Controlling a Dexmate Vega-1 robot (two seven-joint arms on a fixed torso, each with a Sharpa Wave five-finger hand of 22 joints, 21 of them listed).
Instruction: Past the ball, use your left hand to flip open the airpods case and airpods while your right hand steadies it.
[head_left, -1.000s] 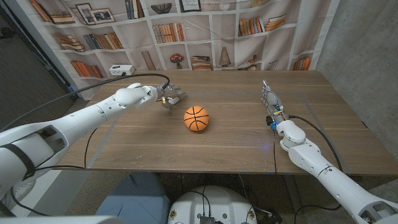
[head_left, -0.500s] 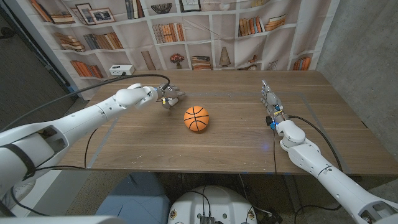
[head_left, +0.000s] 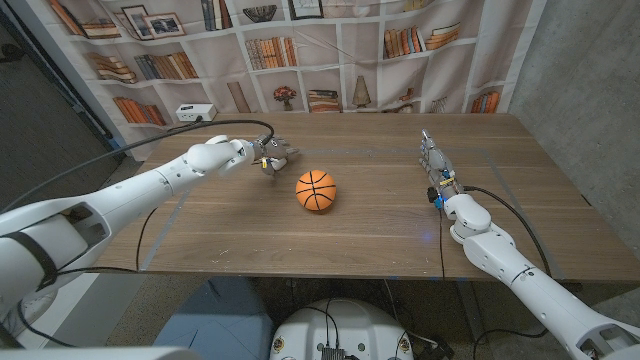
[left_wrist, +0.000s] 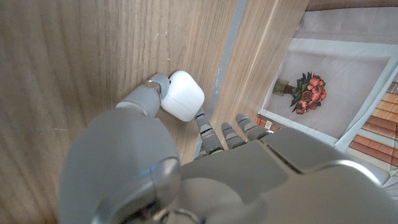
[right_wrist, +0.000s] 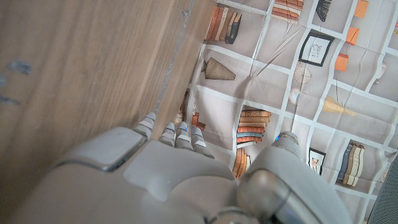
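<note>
From the head view, the left hand (head_left: 272, 155) reaches over the tabletop (head_left: 380, 215) toward its far edge, left of the basketball (head_left: 316, 190), hiding what it touches. The left wrist view shows it: a shut white airpods case (left_wrist: 181, 96) on the wood, lying between the thumb and the fingers (left_wrist: 208, 134). The right hand (head_left: 433, 160) stands near the right edge, fingers straight, grasping nothing.

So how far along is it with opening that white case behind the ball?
Done: the left hand has reached past the orange basketball to the small white rounded case. In hand: its fingers touch the case, whose lid looks closed. Left: the right hand stands far off at the table's right, not steadying, and no flip shows.
</note>
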